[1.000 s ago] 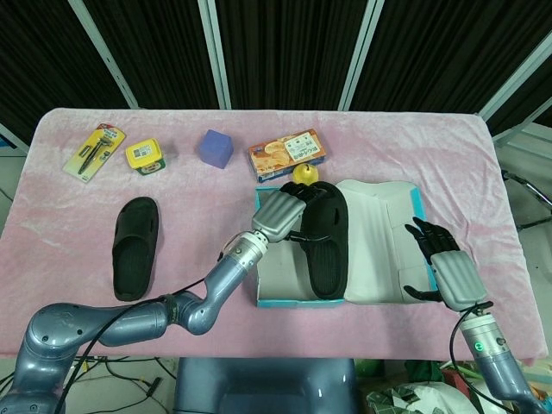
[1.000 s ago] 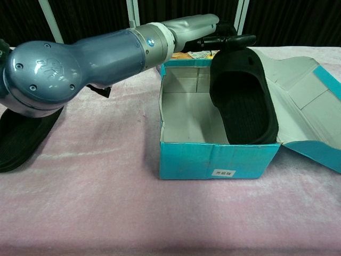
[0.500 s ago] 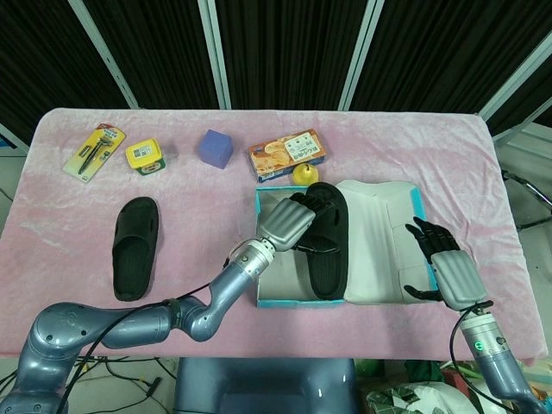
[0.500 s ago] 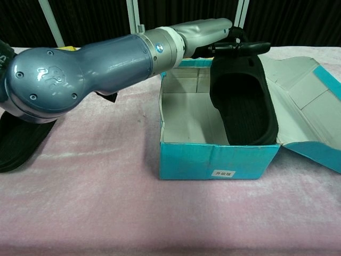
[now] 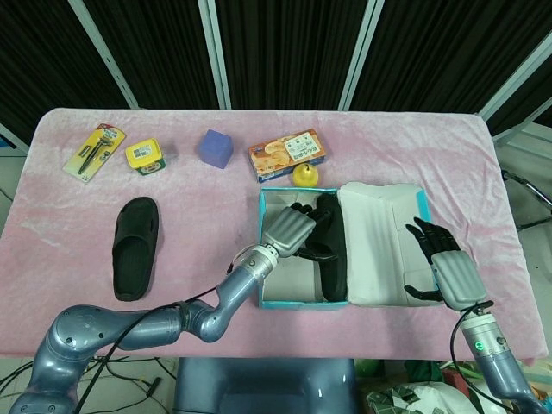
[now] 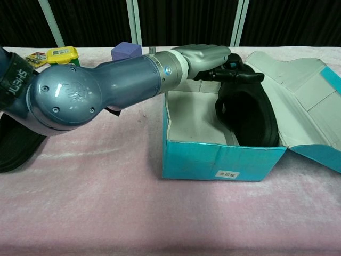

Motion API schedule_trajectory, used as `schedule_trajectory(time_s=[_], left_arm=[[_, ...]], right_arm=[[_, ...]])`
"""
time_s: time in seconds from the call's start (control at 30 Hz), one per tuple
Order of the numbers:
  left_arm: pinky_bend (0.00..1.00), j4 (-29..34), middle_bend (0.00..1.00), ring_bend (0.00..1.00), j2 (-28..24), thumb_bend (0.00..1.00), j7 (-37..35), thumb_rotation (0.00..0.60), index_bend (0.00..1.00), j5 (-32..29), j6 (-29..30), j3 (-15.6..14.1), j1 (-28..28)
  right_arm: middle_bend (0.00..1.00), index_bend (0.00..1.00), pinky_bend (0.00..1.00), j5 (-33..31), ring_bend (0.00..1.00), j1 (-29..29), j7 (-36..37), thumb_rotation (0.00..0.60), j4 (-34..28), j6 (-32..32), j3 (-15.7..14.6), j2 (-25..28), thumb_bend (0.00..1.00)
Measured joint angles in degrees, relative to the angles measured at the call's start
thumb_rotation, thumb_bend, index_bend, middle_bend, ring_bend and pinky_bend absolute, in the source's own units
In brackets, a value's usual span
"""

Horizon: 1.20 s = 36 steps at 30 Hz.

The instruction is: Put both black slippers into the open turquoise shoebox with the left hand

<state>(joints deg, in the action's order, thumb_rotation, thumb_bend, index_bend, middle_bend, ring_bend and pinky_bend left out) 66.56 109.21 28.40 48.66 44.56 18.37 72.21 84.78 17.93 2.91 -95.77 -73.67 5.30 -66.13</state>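
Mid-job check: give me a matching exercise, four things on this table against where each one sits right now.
Things:
1. slipper the left hand is pushing
2. second slipper
3. purple cube
4. right hand

Places:
A. flat on the pink cloth, left of the shoebox
B. beside the open lid, holding nothing
C. on edge inside the shoebox, against its right wall
D. near the table's far edge, beside the yellow tub

Pairs: 1-C, 2-A, 3-D, 4-B
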Motion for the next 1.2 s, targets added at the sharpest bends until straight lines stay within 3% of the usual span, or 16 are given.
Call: schedule_trajectory(time_s=[0.37,0.57,1.0,1.07,1.2], left_arm=[[0.24,0.25,0.22,0.19,0.27,0.0,0.38,0.0,0.12,-0.86,0.32,-0.44,-0.16],[0.17,3.0,0.08,0.0,-1.73,0.0,0.89,0.0,0.08,-1.41,0.62,-0.77,-0.94],[0.18,14.7,0.09,0.01,-9.58,0.0,-6.04,0.0,0.09,8.04,7.73,-0.92,-6.87],[0.18,17.35,0.09,0.02,-11.29,0.0,-5.59,0.047,0.09,8.33,9.44,-1.24,-8.08],[0.18,23.47,0.11,0.02,-15.18,0.02,-1.13,0.273,0.09,7.8,14.38,-2.46,-10.83]], right_arm=[[0.0,0.0,0.07,0.02,0.0,-0.12,0.01,0.6,0.1,-0.06,-0.08,-0.06,0.03],[0.0,0.0,0.07,-0.01,0.0,-0.22,-0.11,0.6,0.03,-0.15,-0.11,-0.04,0.03],[0.0,0.0,0.07,-0.27,0.0,0.22,-0.11,0.6,0.06,0.27,0.29,-0.36,0.03],[0.0,0.0,0.07,-0.42,0.0,0.22,0.2,0.6,0.32,0.26,0.4,-0.39,0.03],[0.0,0.0,0.07,-0.71,0.0,0.21,1.1,0.6,1.12,0.28,0.58,-0.42,0.03]])
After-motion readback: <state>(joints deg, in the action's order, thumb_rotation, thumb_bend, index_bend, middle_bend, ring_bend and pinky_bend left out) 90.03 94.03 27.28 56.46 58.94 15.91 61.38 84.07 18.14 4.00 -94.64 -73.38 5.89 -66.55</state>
